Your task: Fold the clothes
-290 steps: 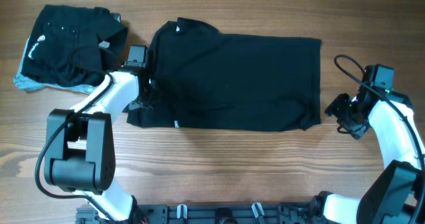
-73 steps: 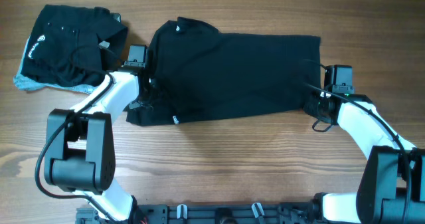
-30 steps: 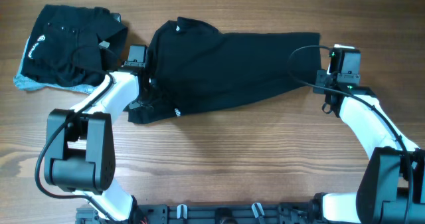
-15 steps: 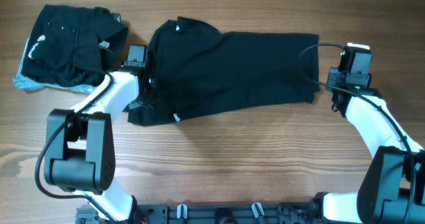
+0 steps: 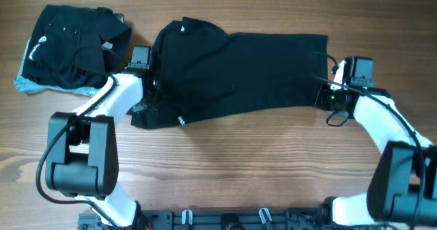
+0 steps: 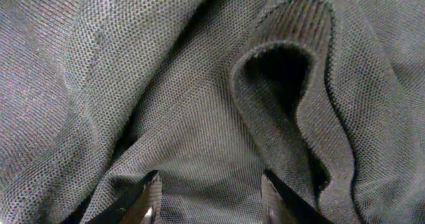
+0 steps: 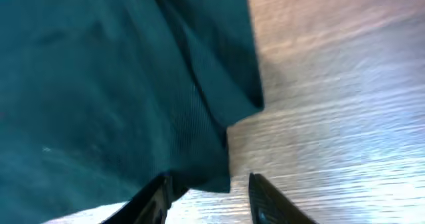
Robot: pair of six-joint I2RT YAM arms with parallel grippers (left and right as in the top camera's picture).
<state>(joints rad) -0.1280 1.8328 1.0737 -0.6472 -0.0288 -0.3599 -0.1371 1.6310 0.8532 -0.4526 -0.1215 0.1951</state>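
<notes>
While both arms reach in from the near edge of the table [image 5: 239,175], each ends at one side of the large black shirt [image 5: 239,73], which lies spread across the middle of the wood with its white neck label [image 5: 183,30] toward the far left. The left arm rises from its base at the near left, and its white forearm slants up and right to the shirt's left edge. The left gripper [image 5: 146,102] sits there on bunched fabric. The right arm arches up and inward from the near right, bringing the right gripper [image 5: 325,97] to the shirt's near right corner, with a black cable looped beside the wrist.

From above, the left claw's fingers cannot be made out against the black cloth. The left wrist camera fills with grey-looking knit and a hem curled into a loop. The left gripper [image 6: 211,199] shows two fingertips standing apart at the bottom of that view with cloth filling the gap; whether they pinch a fold cannot be told. The right wrist camera shows the shirt's corner [image 7: 199,117] lying flat on the wood. The right gripper [image 7: 209,197] is spread there, its left finger at the hem and its right finger over bare table.

Only the overhead view shows the folded black pieces [image 5: 68,46], with a white round logo and a pale grey edge, lying at the far left, apart from the shirt.
</notes>
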